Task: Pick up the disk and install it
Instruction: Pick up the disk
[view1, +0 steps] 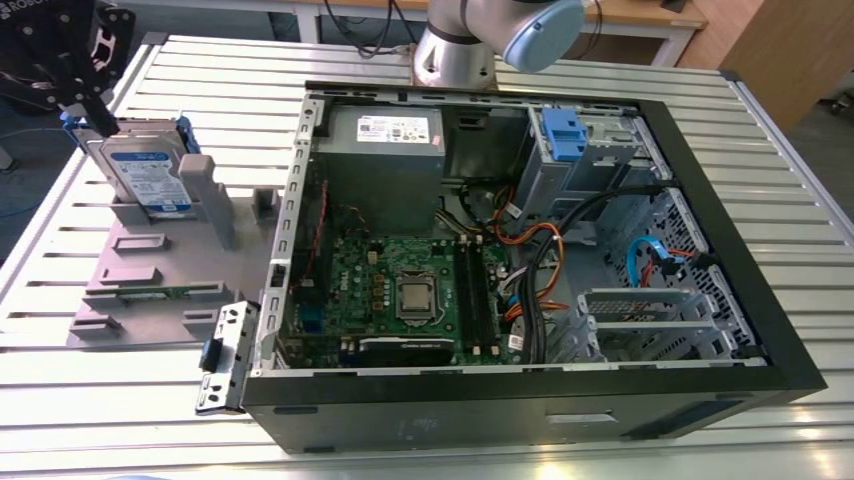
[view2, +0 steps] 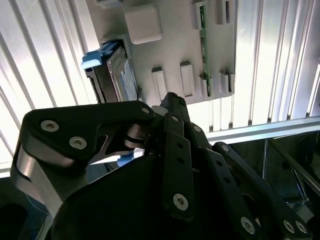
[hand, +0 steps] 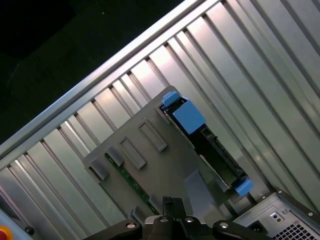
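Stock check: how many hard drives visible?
1: silver rectangular hard drive with blue plastic rails, upright on the grey fixture beside the open black case; bays could hide more.

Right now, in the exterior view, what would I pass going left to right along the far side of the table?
disk → grey power supply box → blue latch on the drive bay → computer case's black wall

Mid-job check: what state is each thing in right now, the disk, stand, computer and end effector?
Disk: upright on edge in the grey stand, outside the computer.
Grey stand: flat on the table, holding the disk.
Computer: on its side, panel off, inside exposed.
End effector: close above the disk's top; shut, holding nothing.
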